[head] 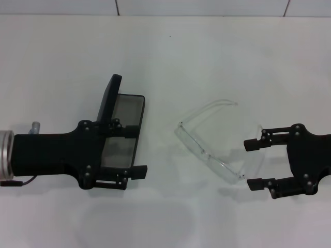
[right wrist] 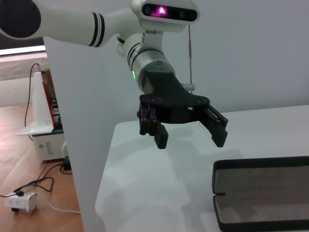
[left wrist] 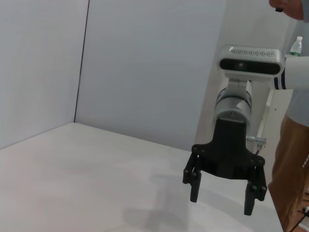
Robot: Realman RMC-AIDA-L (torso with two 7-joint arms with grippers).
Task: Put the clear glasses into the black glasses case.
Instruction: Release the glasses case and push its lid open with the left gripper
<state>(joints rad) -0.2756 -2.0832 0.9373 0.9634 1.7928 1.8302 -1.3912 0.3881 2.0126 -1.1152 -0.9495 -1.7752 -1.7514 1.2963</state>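
White table (head: 170,57): glasses (head: 209,150) lie mid-table, long axis diagonal, just beside my right gripper (head: 253,164), fingers apart, nearer arm. Left gripper (head: 132,150), fingers apart, hovers over open case (head: 129,106).

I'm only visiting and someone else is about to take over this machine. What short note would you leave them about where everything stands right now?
Left gripper: open, hovering over the black glasses case, holding nothing.
Right gripper: open, hovering beside the clear glasses, not touching them.
The case lies open on the white table, lid raised, grey lining showing and nothing seen inside.
The glasses lie on the table between the two grippers, arms unfolded, apart from the case.
Done: case is open.
Left: grasp the glasses, carry them over, set them in the case.
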